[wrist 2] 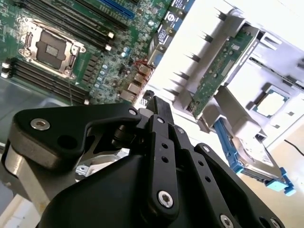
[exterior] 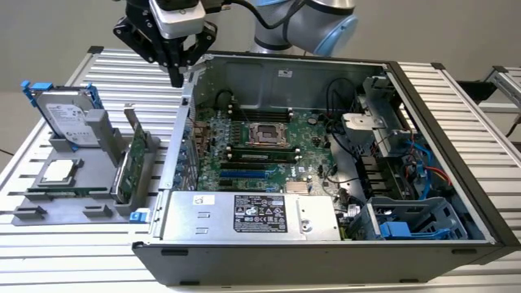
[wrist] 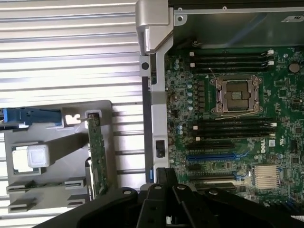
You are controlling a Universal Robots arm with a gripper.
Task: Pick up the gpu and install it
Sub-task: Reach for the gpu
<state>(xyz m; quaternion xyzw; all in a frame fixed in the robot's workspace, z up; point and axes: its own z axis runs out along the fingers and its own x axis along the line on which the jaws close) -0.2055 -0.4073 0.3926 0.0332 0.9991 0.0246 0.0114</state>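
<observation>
**Hand (exterior: 176, 74) empty, gpu (exterior: 130, 163) standing in its holder**

Pickup is the step in hand, as I read it, and no grasp has begun. The hand hangs high over the slatted tabletop (exterior: 114, 67), by the rear corner of the open case (exterior: 431, 110). Its fingers are together with nothing between them. The gpu stands on edge in a slot of the grey holder (exterior: 97, 183), at the exterior view's left of the case. It is well apart from the hand and below it.

A grasp on the card calls for the fingers to part and the hand to come over the card's top edge, lined up along its length. The card is thin and the holder's walls stand close on both sides. A skewed grip would likely make it bind or tilt in the slot.

The holder also carries a drive (exterior: 65, 113), upright in a blue frame at the far end, and a cpu (exterior: 61, 172) lying flat in a recess.

The case holds the board (exterior: 269, 152), with its socket (exterior: 265, 133) near the middle. A blue card slot (exterior: 243, 174) on the board has nothing in it. A power supply (exterior: 252, 213) lies along the near side.
</observation>
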